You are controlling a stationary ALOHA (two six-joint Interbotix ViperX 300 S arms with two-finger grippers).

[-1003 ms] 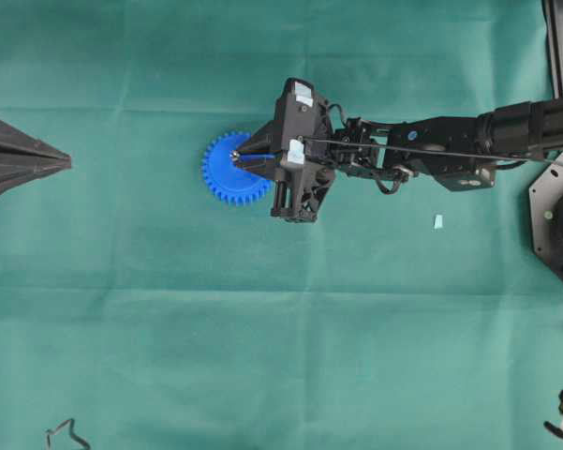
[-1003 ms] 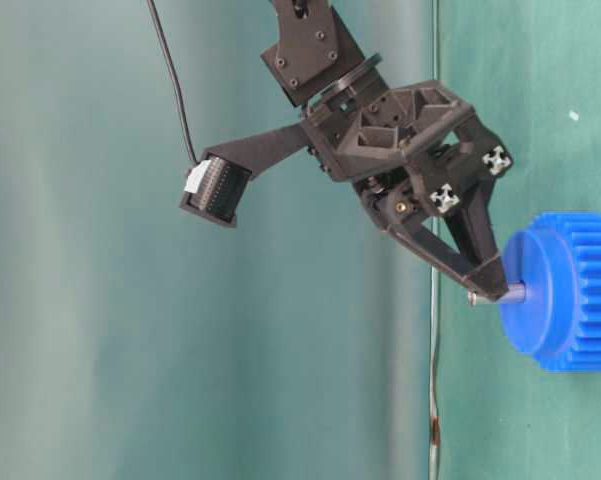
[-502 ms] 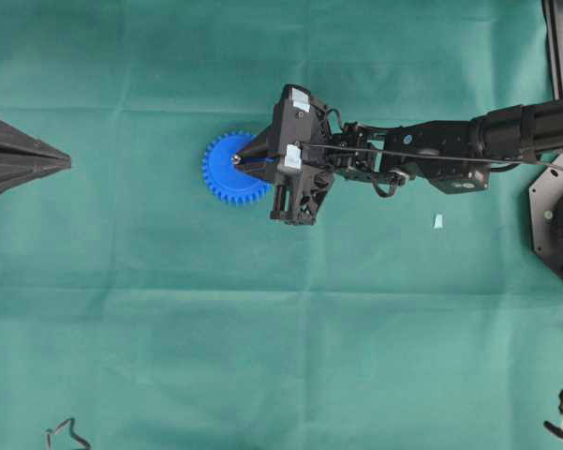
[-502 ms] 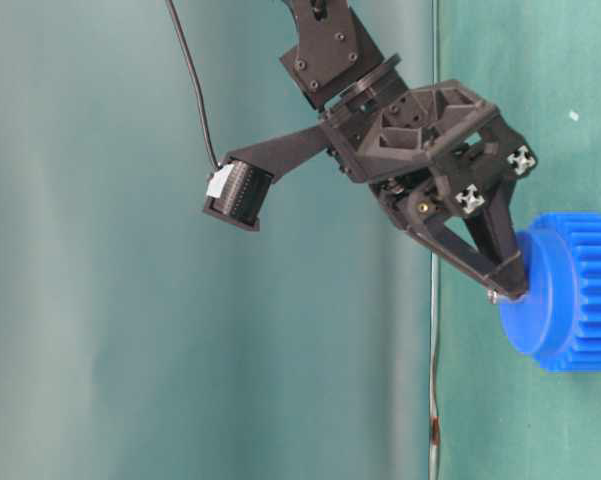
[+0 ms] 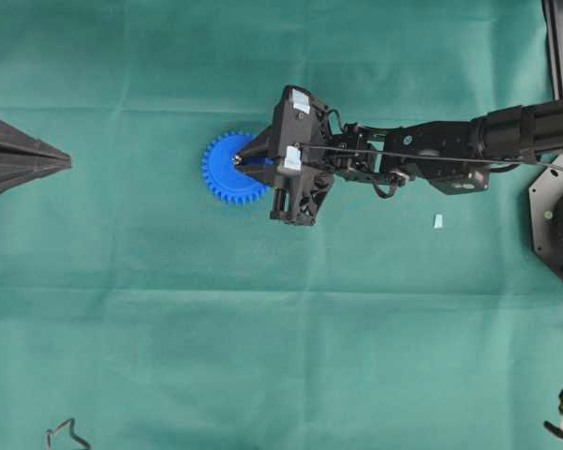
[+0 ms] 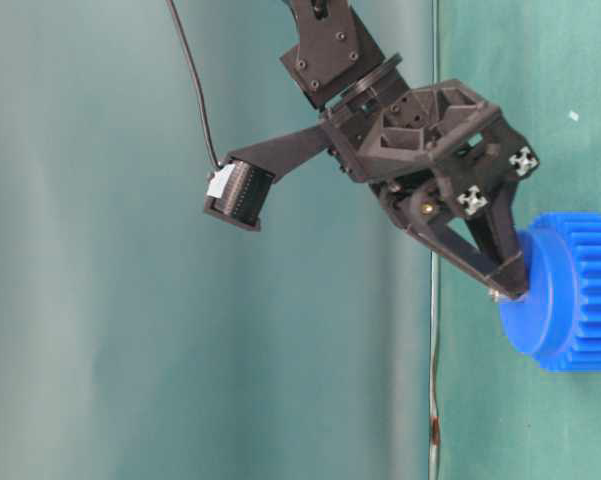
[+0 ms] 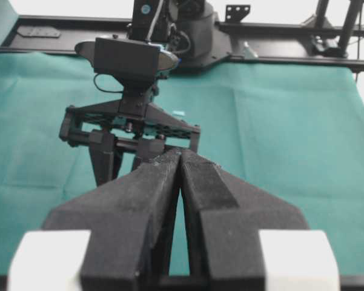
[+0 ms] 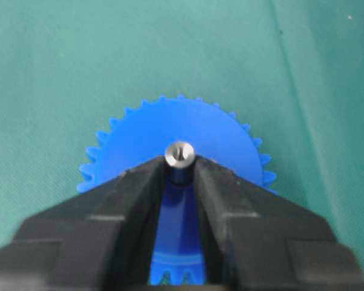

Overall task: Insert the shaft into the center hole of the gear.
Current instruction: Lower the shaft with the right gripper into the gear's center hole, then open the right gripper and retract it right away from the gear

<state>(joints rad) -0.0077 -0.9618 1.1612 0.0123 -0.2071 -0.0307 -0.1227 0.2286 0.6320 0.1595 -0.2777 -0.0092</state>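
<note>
Blue gear [image 5: 227, 169] flat on green worktop [image 5: 262, 356], shaft [image 8: 179, 153] standing at gear centre, right end effector [image 8: 180, 171] fingertips flanking shaft, whether still gripping cannot tell, left end effector [image 7: 180, 159] closed, empty, parked well apart, small pale scrap [image 5: 437, 221] lying right of arm

Robotics lab bench, probably. Green cloth [image 5: 262, 356] covers the tabletop, black metal frame rails [image 7: 278, 42] run along its far edge, two black robot arms mounted either side.
</note>
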